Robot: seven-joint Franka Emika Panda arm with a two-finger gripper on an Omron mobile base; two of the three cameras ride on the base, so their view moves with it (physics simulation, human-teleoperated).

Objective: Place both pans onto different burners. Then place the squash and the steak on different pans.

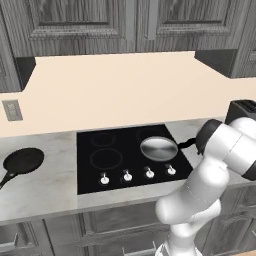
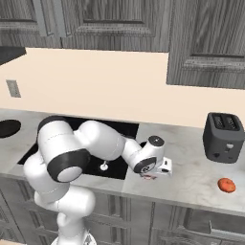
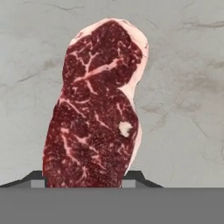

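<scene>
Where tool (image 3: pixel 83 178) straddles steak (image 3: pixel 94 105), fingers seemingly touch its sides.

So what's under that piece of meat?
The steak lies on the grey marbled counter, with the end effector straddling its near end. The patch of counter right beneath the meat is covered.

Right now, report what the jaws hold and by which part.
The steak, flanked by the jaws at its near end; whether they grip yet cannot be told.
</scene>
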